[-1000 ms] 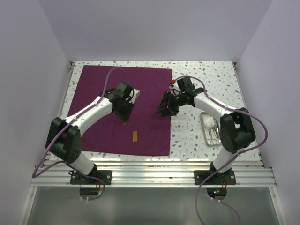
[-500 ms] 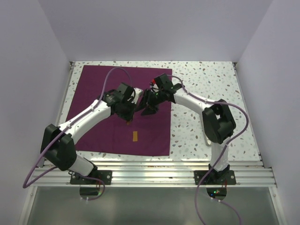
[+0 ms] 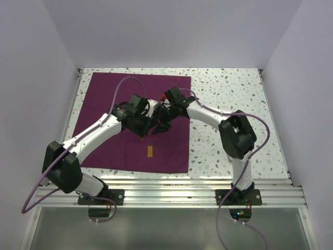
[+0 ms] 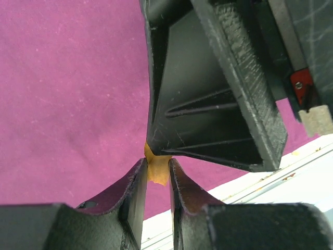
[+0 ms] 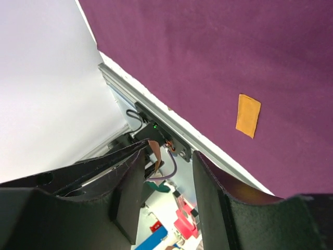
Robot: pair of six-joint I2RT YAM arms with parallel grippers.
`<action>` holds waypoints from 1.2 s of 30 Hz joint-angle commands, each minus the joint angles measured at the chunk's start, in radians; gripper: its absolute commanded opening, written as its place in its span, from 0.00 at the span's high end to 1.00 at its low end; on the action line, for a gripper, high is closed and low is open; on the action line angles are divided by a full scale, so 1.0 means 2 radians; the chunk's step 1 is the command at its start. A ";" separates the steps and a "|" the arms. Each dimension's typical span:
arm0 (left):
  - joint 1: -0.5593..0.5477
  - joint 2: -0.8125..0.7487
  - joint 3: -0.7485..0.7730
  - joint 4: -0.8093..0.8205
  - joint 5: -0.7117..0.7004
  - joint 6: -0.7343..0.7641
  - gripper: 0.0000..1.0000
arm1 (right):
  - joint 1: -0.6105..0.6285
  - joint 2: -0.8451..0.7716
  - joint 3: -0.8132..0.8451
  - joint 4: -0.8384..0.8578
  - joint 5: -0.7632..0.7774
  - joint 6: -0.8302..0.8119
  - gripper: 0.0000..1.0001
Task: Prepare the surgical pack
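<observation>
left hand pinches an orange tab over the plum cloth. right hand, agape and empty, touches its tip

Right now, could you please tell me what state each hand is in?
Left hand: closed, pinching a small orange tape strip.
Right hand: open, fingers apart, gripping nothing.

The cloth is plum purple, the table white with dark speckles. An orange strip lies at the cloth's 5 o'clock; the black left gripper pinches an orange scrap.
</observation>
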 commanded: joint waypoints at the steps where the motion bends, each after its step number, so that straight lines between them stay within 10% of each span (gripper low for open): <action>1: -0.002 -0.013 -0.004 0.014 0.005 0.000 0.74 | 0.003 -0.006 0.020 0.000 -0.015 0.012 0.55; 27: -0.001 -0.033 -0.022 0.022 0.005 0.003 0.74 | 0.020 0.013 0.012 0.027 -0.032 0.016 1.00; 32: -0.001 -0.053 -0.034 0.030 -0.007 -0.014 0.28 | 0.016 0.004 0.005 0.001 -0.022 -0.018 1.00; 36: 0.018 -0.069 -0.045 0.042 -0.001 -0.029 0.21 | -0.001 -0.018 -0.017 -0.023 -0.015 -0.070 1.00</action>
